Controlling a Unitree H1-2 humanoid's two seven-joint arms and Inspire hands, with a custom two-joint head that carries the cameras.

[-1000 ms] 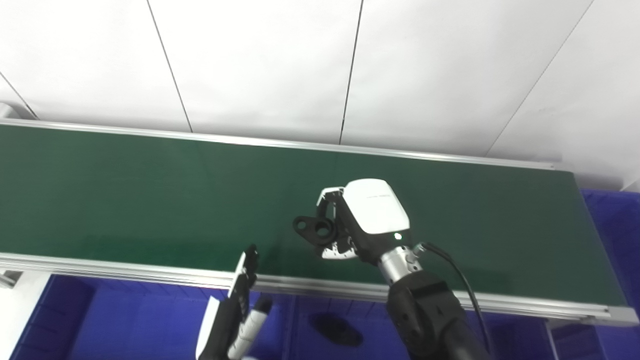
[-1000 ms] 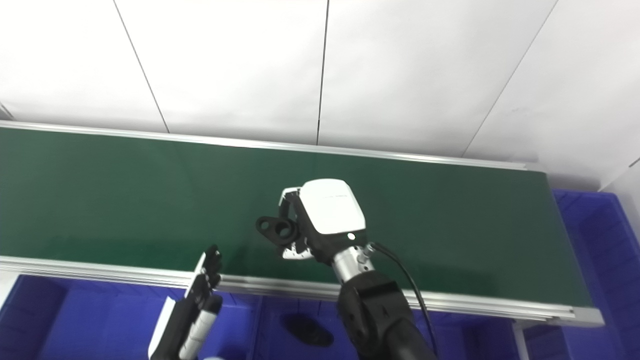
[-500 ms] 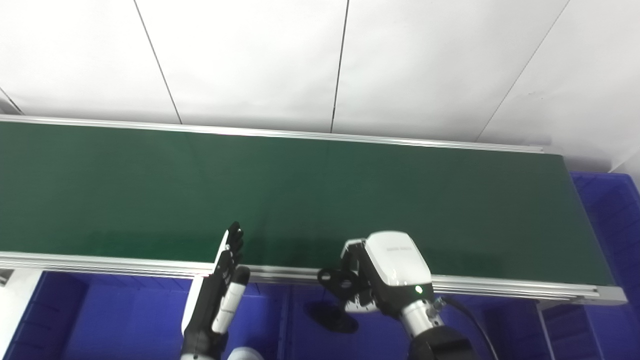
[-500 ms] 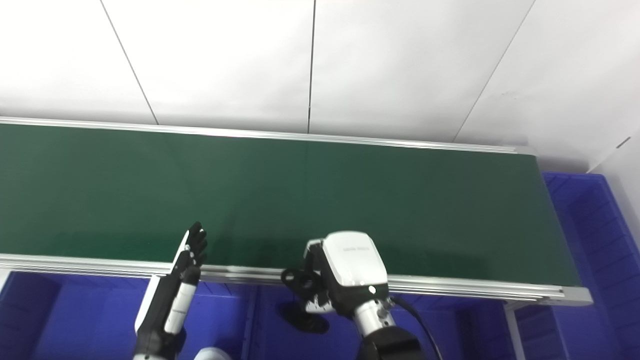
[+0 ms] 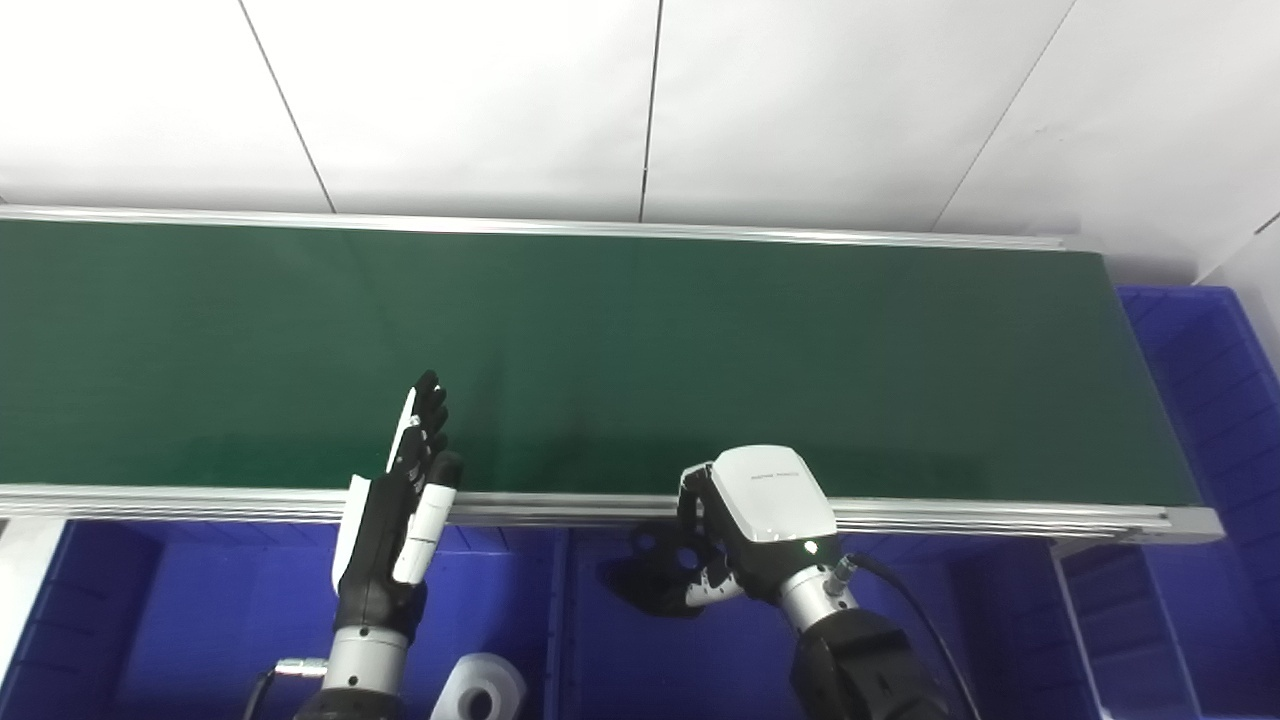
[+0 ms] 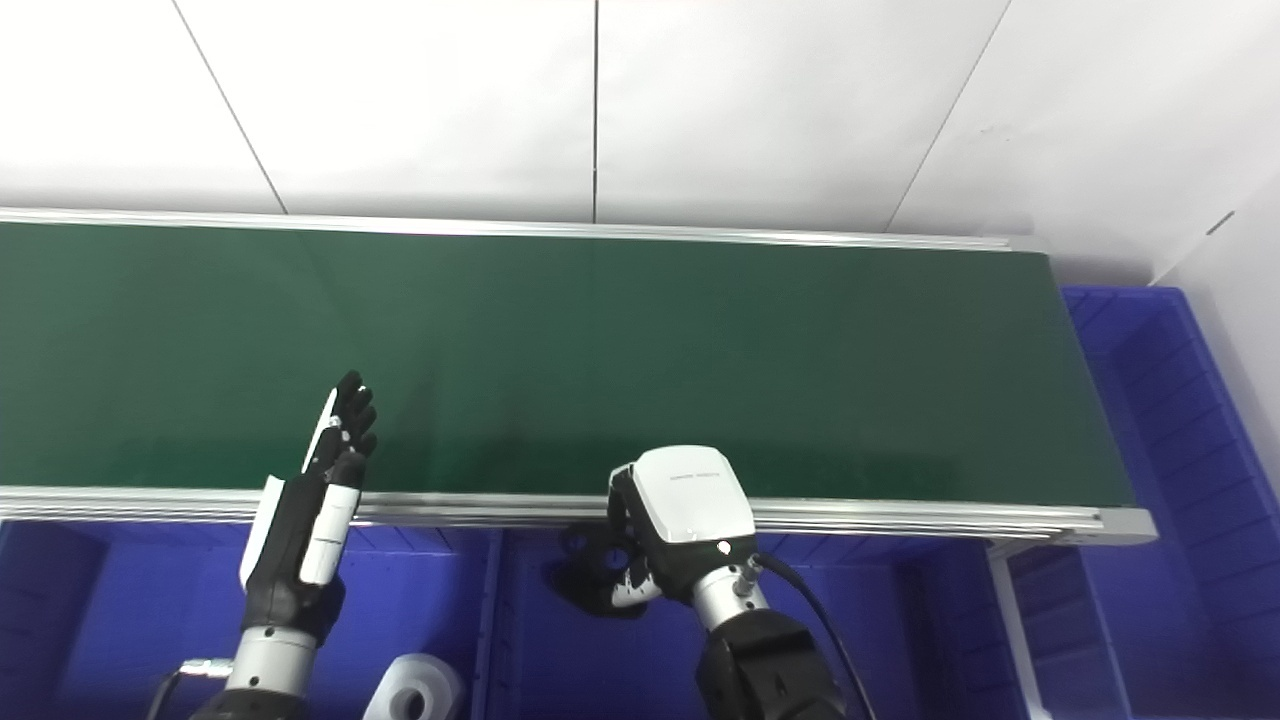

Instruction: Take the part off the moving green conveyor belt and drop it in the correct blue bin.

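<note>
Rigidity is what you can count on with this black bracket-like part (image 5: 668, 560): it looks like a stiff moulded or cast piece with round holes in it, unlikely to flex or break, and probably light enough for a fingertip hold. Its flat lobed shape gives you an edge to pinch, and that is where your right hand (image 5: 745, 535) has it, fingers curled around the end nearest the palm so the rest sticks out to the left of the hand. The part hangs just below the near rail of the green conveyor belt (image 5: 700, 350) and above the middle blue bin (image 5: 590, 650). Something dark lies directly under it, a shadow or another part; you cannot tell from here. A smooth surface could slip, so open the fingers cleanly when you let go. Your left hand (image 5: 400, 520) stands well off to the left, fingers straight and apart, holding nothing.
</note>
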